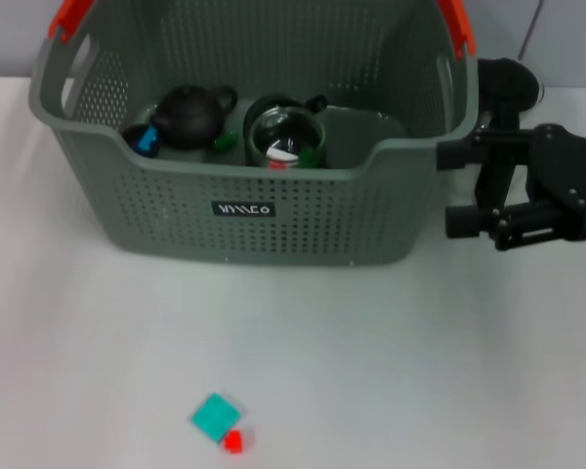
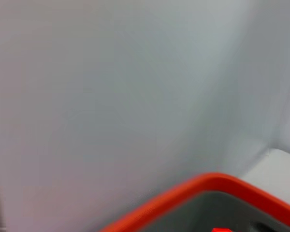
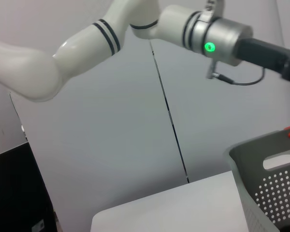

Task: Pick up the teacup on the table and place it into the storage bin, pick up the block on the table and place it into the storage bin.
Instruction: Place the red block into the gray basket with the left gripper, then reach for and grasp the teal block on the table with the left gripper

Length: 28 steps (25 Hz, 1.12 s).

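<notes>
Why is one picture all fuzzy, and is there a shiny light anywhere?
Left wrist view: fuzzy, mostly pale wall, with the bin's orange rim smeared out of focus. Right wrist view: sharper, with a green light glowing on the other arm. Head view: even light, soft shadow under the bin, glare on the glass cup.

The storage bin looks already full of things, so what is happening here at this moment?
The storage bin already holds a dark teapot and a glass cup. The right gripper is beside the bin's right side, above the table, open and holding nothing. A teal block and a small red block lie on the table in front of the bin, touching each other, not yet picked up. The left gripper is only partly visible.
</notes>
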Motion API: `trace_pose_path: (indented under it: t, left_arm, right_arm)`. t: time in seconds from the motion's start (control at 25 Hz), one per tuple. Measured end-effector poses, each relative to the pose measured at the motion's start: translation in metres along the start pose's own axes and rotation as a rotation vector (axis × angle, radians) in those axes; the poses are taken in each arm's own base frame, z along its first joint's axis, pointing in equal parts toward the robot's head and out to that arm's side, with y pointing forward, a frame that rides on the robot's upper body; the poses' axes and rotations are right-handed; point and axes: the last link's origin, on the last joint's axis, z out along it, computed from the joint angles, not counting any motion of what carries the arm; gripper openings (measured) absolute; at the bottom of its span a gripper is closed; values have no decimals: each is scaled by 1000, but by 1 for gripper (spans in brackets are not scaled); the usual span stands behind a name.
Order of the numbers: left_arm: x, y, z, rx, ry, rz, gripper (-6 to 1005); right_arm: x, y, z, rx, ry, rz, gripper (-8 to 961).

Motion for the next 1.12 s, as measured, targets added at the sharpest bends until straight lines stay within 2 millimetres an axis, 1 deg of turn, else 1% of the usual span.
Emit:
trace_pose_path:
  t: [0.08, 0.2, 0.32, 0.52, 0.68, 0.8, 0.88, 1.0, 1.08, 1.12]
  left_arm:
    - [0, -5, 10, 55, 5, -6, 346]
    - [-2, -3, 20, 90, -15, -1, 352]
    - [-6, -1, 26, 108, -37, -10, 357]
    - [-6, 3, 27, 108, -37, -10, 367]
    - [-5, 1, 23, 128, -41, 2, 374]
    - [-2, 0, 15, 146, -26, 10, 498]
    - [3, 2, 6, 152, -11, 21, 580]
    - [8, 11, -11, 124, -9, 20, 803]
    - [9, 21, -24, 90, -13, 29, 832]
    - [9, 29, -35, 66, -14, 45, 847]
  right_arm:
    - [-1, 0, -2, 2, 3, 3, 940]
    - [-2, 0, -3, 3, 7, 5, 940]
    - [-2, 0, -5, 4, 11, 5, 940]
    - [-4, 0, -6, -1, 13, 4, 940]
    - [-4, 0, -6, -1, 11, 2, 940]
    - [-4, 0, -6, 1, 5, -1, 940]
    - [-4, 0, -6, 2, 2, -2, 941]
    - [-4, 0, -6, 1, -1, -2, 941]
    - [-3, 0, -5, -1, -2, -3, 941]
    - [-3, 1, -5, -1, -3, -3, 941]
